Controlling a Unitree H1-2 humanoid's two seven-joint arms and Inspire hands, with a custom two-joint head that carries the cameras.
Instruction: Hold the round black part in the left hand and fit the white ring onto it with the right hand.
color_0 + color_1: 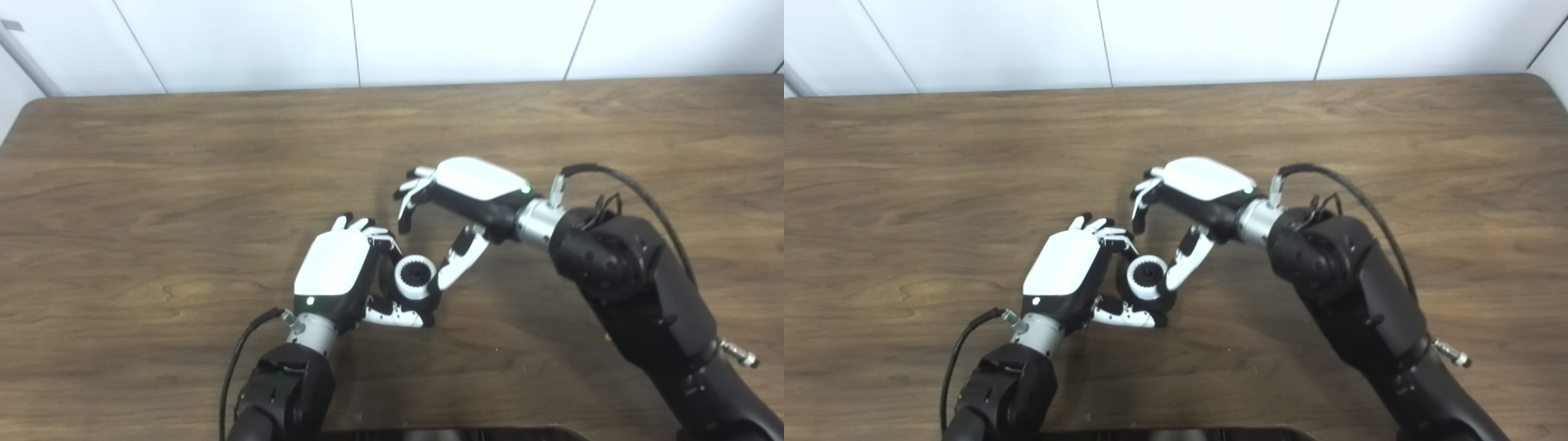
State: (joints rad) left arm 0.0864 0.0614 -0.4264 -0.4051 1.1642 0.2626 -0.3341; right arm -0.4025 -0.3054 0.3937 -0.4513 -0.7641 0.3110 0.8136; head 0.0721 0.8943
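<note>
Wooden table (153, 184) below, my left hand (334, 269) grips the black part (429, 300); white ring (414, 277) looks seated, my right hand (453, 202) open, thumb touching it.

Both hands, left hand (334, 269) and right hand (471, 184), wear glossy white shells with green lights, silver wrists, black arms and what look like black cables.

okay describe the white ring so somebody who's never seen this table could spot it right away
Start at the middle of the wooden table, where the two hands nearly meet. The left hand cradles a round black part, and the white ring sits on top of it. It is the only small white circle with a dark centre.
</note>
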